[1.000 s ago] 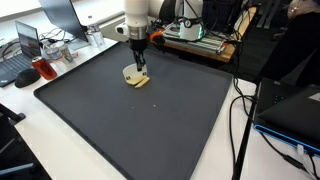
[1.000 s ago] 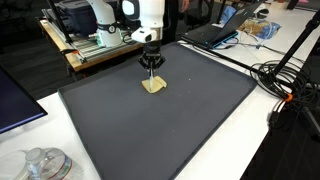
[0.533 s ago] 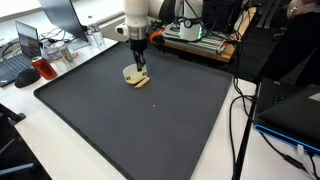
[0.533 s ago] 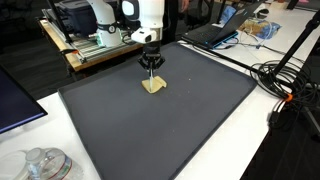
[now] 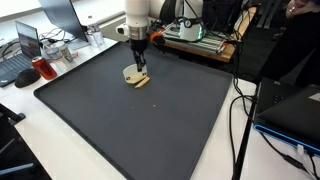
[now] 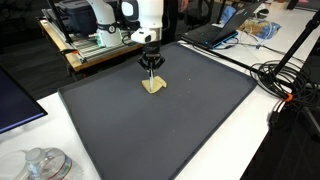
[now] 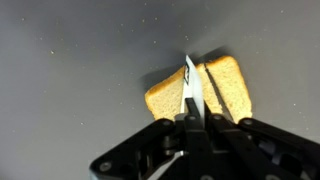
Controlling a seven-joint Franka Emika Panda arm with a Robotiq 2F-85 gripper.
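A tan slice of bread (image 7: 226, 88) lies flat on the dark mat (image 5: 140, 130); it shows in both exterior views (image 5: 141, 83) (image 6: 153, 87). My gripper (image 7: 190, 115) hangs straight down over the slice (image 5: 140, 68) (image 6: 151, 73). Its jaws are shut on a thin white flat piece (image 7: 190, 82), which the wrist view shows edge-on and standing upright over the middle of the bread. In an exterior view the white piece (image 5: 129, 72) shows beside the fingers, its lower edge at or just above the bread. Whether it touches the bread I cannot tell.
The mat covers most of a white table. Laptops (image 5: 25, 42), a red object (image 5: 46, 70) and clutter stand at one side. A rack of equipment (image 6: 95, 40) and cables (image 6: 285, 80) lie beyond the mat's edges.
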